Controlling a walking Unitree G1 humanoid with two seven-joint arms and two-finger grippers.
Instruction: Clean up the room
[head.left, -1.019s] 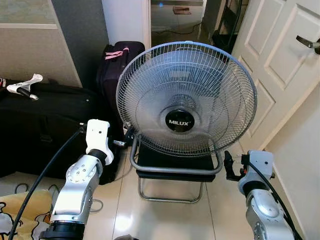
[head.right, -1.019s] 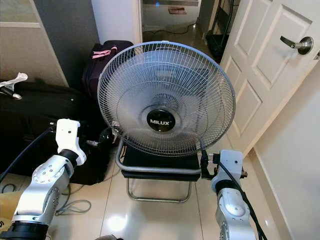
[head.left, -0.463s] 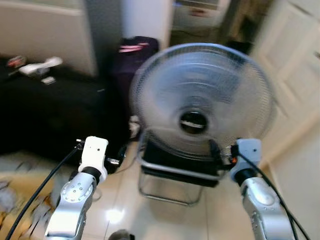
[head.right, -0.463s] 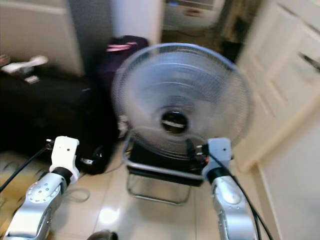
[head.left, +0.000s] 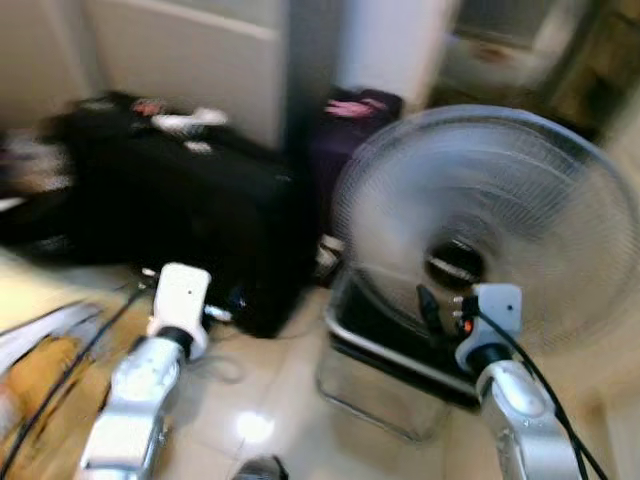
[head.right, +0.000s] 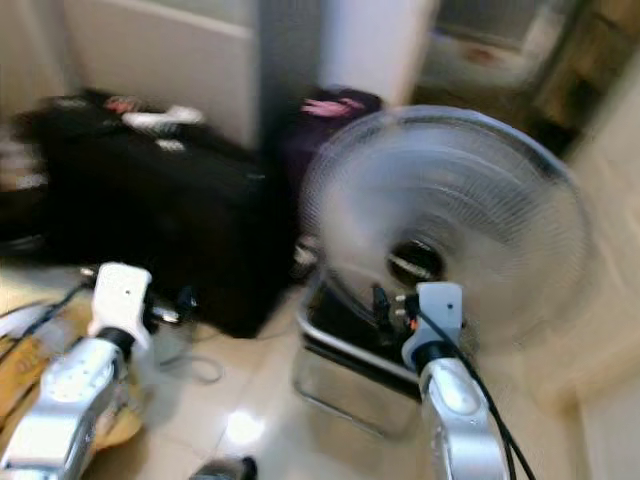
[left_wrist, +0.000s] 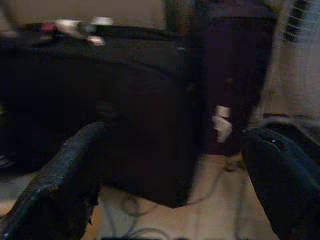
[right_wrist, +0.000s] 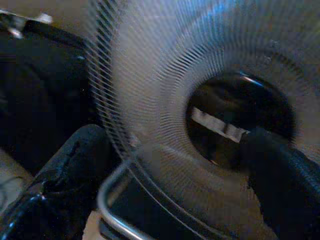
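A large round fan (head.left: 500, 220) rests on a black metal-framed chair (head.left: 385, 350), right of centre, all blurred. My right gripper (head.left: 432, 305) is held up in front of the fan's lower grille, open and empty; the right wrist view looks between its fingers (right_wrist: 60, 185) at the fan's dark hub (right_wrist: 235, 120). My left gripper (head.left: 225, 310) is open and empty too, raised over the floor before a big black suitcase (head.left: 170, 200). In the left wrist view its fingertips (left_wrist: 60, 175) frame that suitcase (left_wrist: 125, 115).
A dark purple suitcase (head.left: 355, 130) stands upright behind the black one, beside the fan. Small white and red items (head.left: 185, 122) lie on top of the black suitcase. A yellow cloth (head.left: 40, 380) shows at the left, and cables lie on the glossy floor there. A doorway (head.left: 500, 50) opens behind.
The whole view has swung left and blurred, so the camera is turning. The fan now sits further right and more of the black suitcase shows. Both arms keep their raised pose.
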